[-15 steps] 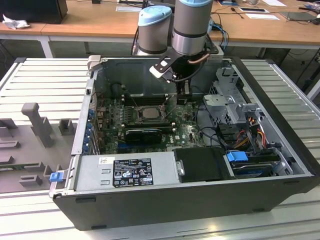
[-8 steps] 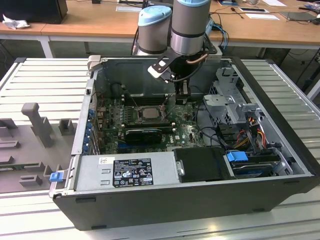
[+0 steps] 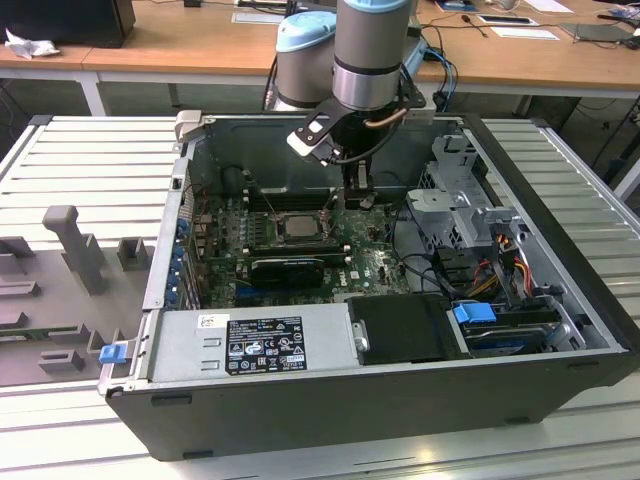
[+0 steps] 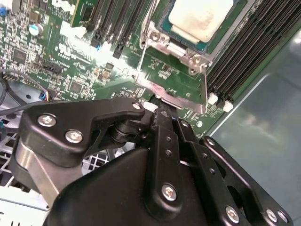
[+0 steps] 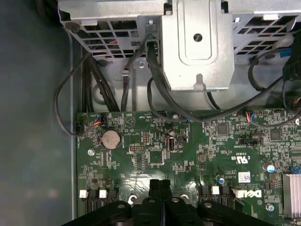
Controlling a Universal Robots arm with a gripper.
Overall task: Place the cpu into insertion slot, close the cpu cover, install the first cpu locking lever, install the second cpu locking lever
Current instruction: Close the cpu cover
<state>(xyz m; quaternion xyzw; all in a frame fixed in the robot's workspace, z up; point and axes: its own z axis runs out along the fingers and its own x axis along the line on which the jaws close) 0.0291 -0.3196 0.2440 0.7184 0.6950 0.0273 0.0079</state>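
Note:
The pale cpu (image 4: 200,19) lies flat in the insertion slot (image 4: 186,47) on the green motherboard, also seen from outside as the cpu (image 3: 298,226). The silver cpu cover (image 4: 157,37) is swung open beside it, with the board showing through its cut-out. Thin metal lever rods (image 4: 206,92) run along the socket's sides. My gripper (image 4: 162,112) is shut, its black tips close together just off the socket's silver edge plate (image 4: 164,94); I cannot tell whether they touch it. The gripper (image 5: 161,184) hangs low over the board, and in the exterior view the gripper (image 3: 357,192) sits to the right of the socket.
Long black memory slots (image 4: 244,61) flank the socket on both sides. A silver drive cage (image 5: 197,42) and black cables (image 5: 94,80) lie beyond the board. A black expansion card (image 3: 285,268) and the power supply (image 3: 250,340) sit nearer the case front. Case walls enclose everything.

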